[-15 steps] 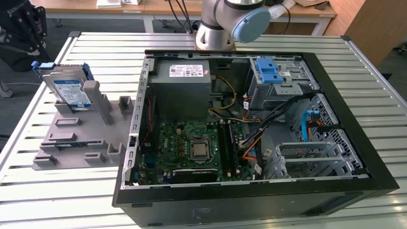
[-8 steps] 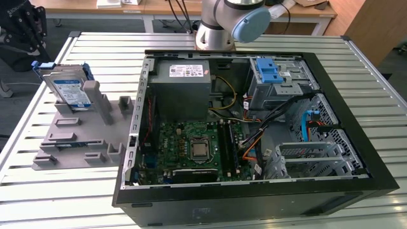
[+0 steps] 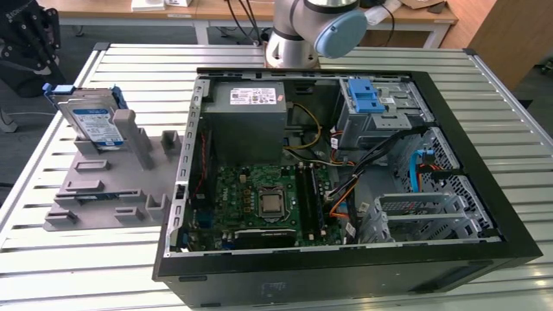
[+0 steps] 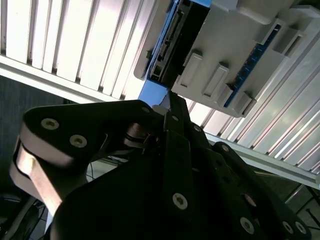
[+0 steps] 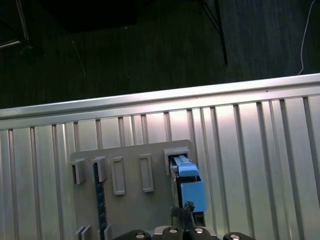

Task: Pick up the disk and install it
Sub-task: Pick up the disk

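Ribbed aluminium table (image 3: 78, 259) carries an open black computer case (image 3: 346, 278) lying on its side. Inside are a green motherboard (image 3: 268, 197), a grey power supply (image 3: 250, 107), loose cables and a drive cage with a blue latch (image 3: 364, 97). On the exterior view's left, beside the case, sits a grey slotted holder (image 3: 95, 188). The disk (image 3: 93, 123) stands upright in one of its slots, the label facing outward and the blue frame wrapping its edges. The case's tall side wall stands between the holder and the drive cage. The arm's base (image 3: 302, 32) rises behind the case at the table's far edge. In the first wrist view the gripper (image 5: 182, 212) points down over the disk's (image 5: 189, 187) blue top edge, clear of it. The second wrist view shows the gripper (image 4: 170, 100) with its jaws drawn together and nothing between them.
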Motion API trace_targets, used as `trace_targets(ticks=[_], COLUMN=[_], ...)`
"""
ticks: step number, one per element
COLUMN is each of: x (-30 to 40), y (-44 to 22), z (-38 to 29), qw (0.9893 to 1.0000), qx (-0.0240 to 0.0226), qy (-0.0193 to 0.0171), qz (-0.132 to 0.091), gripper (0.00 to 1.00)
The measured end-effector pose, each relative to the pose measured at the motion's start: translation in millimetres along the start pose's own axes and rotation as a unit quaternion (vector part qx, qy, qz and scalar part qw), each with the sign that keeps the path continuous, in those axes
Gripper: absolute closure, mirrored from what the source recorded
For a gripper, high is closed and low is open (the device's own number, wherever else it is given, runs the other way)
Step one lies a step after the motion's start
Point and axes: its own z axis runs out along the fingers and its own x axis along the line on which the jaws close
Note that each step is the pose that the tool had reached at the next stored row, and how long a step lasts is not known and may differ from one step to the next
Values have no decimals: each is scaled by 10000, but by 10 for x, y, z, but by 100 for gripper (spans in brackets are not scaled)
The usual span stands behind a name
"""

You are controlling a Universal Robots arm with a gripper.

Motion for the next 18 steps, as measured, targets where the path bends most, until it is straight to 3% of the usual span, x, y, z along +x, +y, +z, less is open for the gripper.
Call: trace_targets(ticks=[5,8,9,12,18], x=[-19,-30,-33,-40,-41], y=[75,77,77,78,79], z=[19,30,35,42,42], qw=[10000,9999,9999,9998,9998], qx=[1,0,0,-1,-1], qy=[0,1,1,2,3], qz=[-5,-104,-158,-215,-215], gripper=[89,71,71,58,58])
